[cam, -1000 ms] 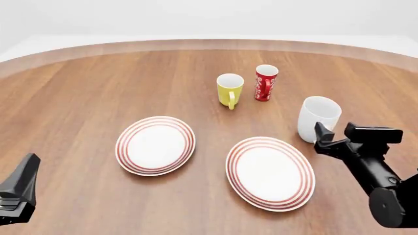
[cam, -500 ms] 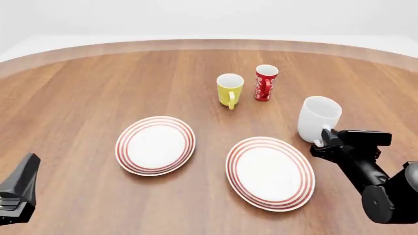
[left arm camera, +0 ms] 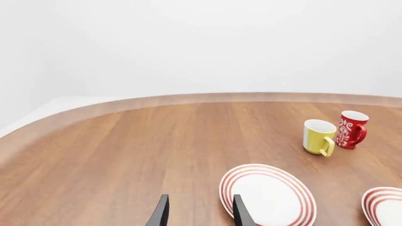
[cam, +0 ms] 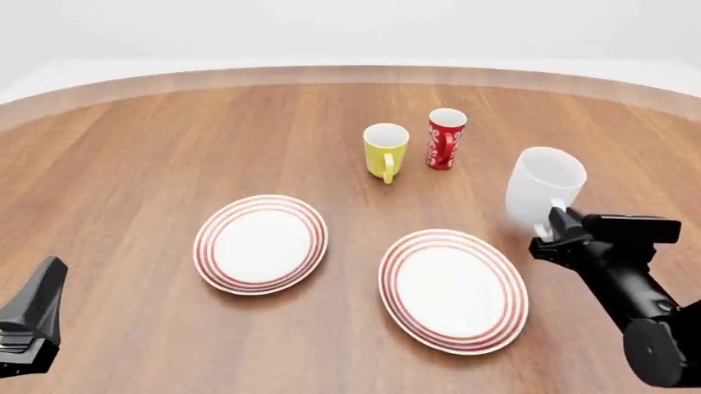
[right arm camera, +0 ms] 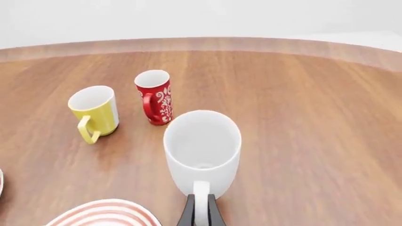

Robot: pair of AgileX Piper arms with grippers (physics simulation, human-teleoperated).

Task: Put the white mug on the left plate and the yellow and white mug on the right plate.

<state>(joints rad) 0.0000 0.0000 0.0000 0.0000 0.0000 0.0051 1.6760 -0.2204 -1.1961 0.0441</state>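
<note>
My right gripper is shut on the handle of the tall white mug and holds it just above the table, right of the right plate. In the right wrist view the white mug stands upright, its handle between my closed fingers. The yellow and white mug stands behind the plates, handle toward me. The left plate is bare. My left gripper is open and empty, near the table's front left.
A slim red mug with white pattern stands just right of the yellow mug. It also shows in the right wrist view and in the left wrist view. The table's curved far edge runs behind.
My right gripper closed on the white mug's handle and raised the mug slightly off the table. The left arm has not moved.
</note>
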